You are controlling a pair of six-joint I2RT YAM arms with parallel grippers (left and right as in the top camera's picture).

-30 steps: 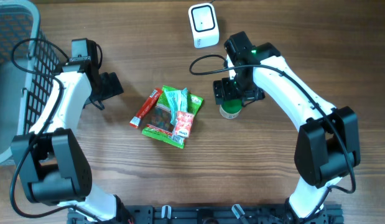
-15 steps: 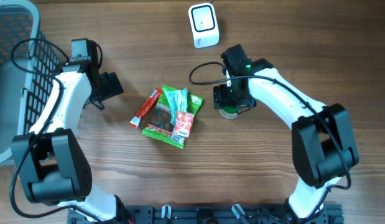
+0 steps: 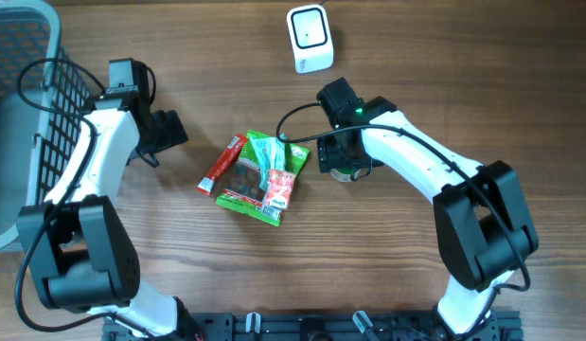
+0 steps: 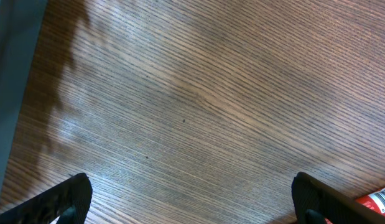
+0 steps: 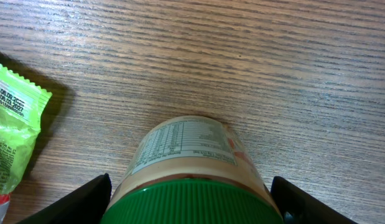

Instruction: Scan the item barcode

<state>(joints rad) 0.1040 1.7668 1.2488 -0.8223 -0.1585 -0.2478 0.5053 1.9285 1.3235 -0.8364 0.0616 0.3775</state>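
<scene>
One second on, the right gripper [image 5: 191, 198] has clamped the green-lidded jar [image 5: 186, 149]; left gripper [image 4: 192, 196] stays apart.

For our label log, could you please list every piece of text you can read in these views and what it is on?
"08.03.2026" and "08.03.2027", first digits unsure: stamped on the green packet.
Printed table on the jar label: too small to read.
Barcode digits on the red packet: blurred.
No text shows on the scanner.

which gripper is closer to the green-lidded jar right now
Right. The right gripper straddles the jar, fingers against both sides of its lid; the left gripper sits far off, beyond the snack packets.
</scene>
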